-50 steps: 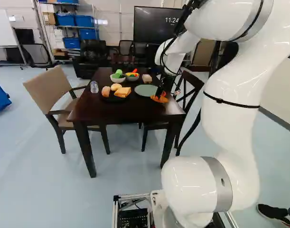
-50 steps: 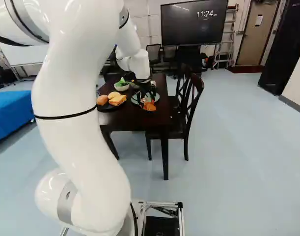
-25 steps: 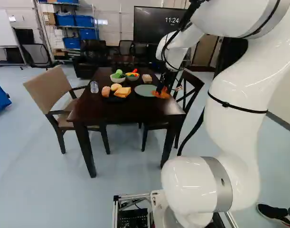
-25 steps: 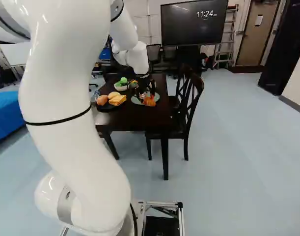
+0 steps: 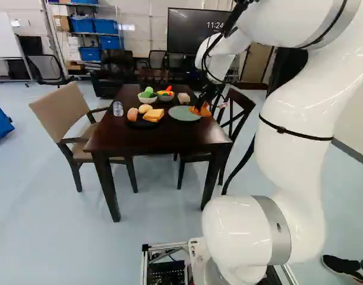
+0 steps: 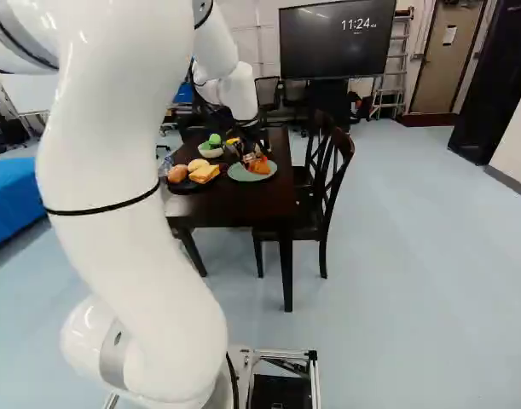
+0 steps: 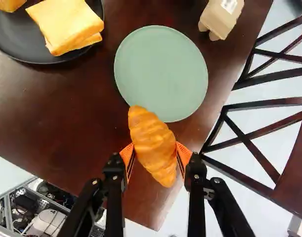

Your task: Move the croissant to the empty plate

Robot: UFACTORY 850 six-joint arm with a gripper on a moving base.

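Because both orange pads [image 7: 127,154] press on its sides, the croissant [image 7: 148,131] is grasped in the claw [image 7: 155,154], its far tip overlapping the near rim of the green plate [image 7: 160,69]. Carry it until its whole length lies over the plate's middle, lower it gently, then part the pads evenly. It looks ridged, tapered and faintly glossy; the plate, round and smooth. Beside the plate, squarish bread slices [image 7: 66,22] rest on a black dish [image 7: 39,58].

A black band [image 5: 294,134] rings the white arm [image 5: 293,172].
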